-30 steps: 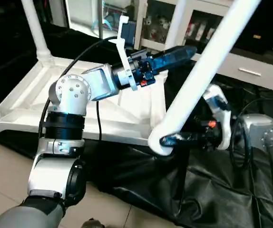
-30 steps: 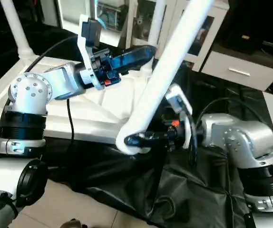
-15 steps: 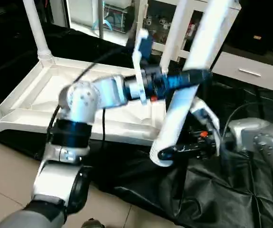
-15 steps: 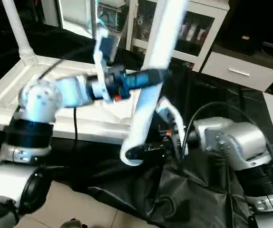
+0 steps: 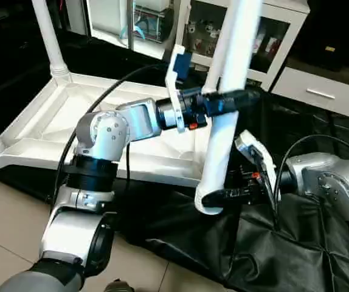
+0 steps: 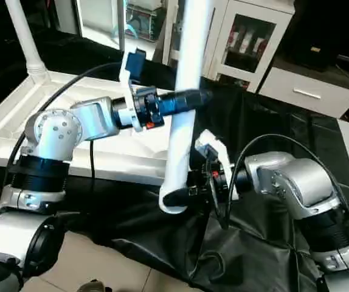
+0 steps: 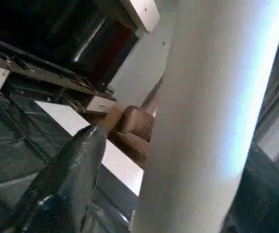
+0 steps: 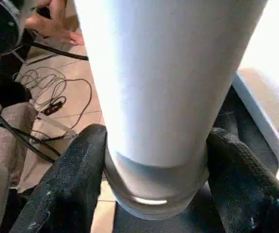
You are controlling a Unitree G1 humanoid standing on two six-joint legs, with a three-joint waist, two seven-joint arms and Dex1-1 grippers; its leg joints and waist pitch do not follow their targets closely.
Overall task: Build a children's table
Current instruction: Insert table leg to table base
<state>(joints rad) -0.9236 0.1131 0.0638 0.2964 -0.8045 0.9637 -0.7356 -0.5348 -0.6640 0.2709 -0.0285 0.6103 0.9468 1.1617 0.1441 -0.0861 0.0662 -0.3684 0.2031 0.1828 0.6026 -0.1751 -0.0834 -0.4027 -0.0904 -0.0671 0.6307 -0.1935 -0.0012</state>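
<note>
The long white leg [image 5: 226, 103] stands nearly upright in mid-air, just off the tabletop's near corner. The right gripper [image 5: 218, 196] clamps both black fingers [image 8: 61, 194] around its lower end; the left gripper [image 5: 235, 102] has its fingers on either side of the shaft higher up, not yet closed against it. Behind, the white tabletop [image 5: 34, 121] lies underside up on the black-draped work table [image 5: 284, 243], with another leg [image 5: 48, 36] standing in its far corner.

White leg [image 5: 223, 121], white tabletop [image 5: 34, 121], black drape [image 5: 272, 255], silver arms.
</note>
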